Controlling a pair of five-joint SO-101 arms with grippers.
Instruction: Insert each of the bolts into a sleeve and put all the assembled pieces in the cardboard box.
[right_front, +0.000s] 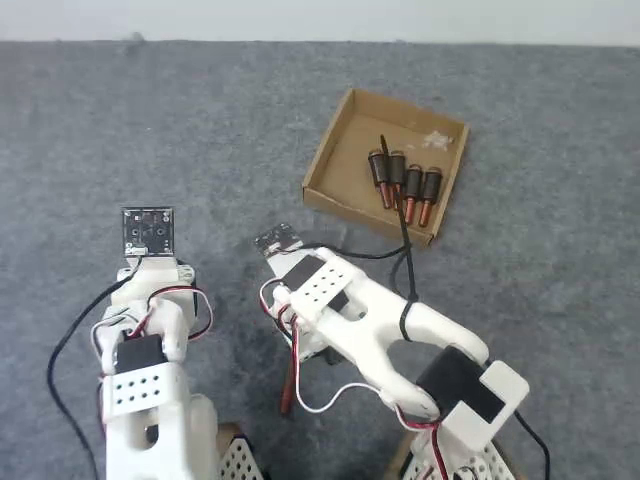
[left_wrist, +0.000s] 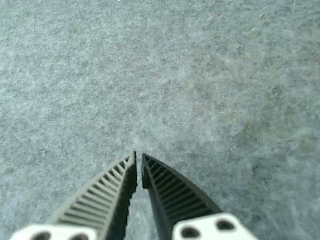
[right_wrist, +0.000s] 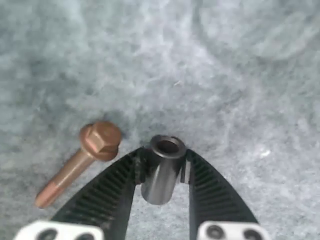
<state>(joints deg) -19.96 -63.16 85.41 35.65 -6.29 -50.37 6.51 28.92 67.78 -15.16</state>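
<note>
My right gripper (right_wrist: 163, 155) is shut on a dark metal sleeve (right_wrist: 161, 180), whose open bore faces the camera. A copper-coloured bolt (right_wrist: 80, 162) with a hex flange head lies on the grey carpet right beside the sleeve, head close to one finger. Over bare carpet, my left gripper (left_wrist: 138, 156) is shut with nothing between its fingers. The cardboard box (right_front: 330, 165) sits at the back right of the carpet and holds several assembled pieces (right_front: 404, 185) side by side. The right arm (right_front: 340, 300) is in the middle, and the left arm (right_front: 150, 330) is at the lower left.
A black cable (right_front: 400, 205) runs from the right arm across the box's near wall and over the pieces inside. Red, white and black wires loop around both arms. Grey carpet stretches open to the left and far right.
</note>
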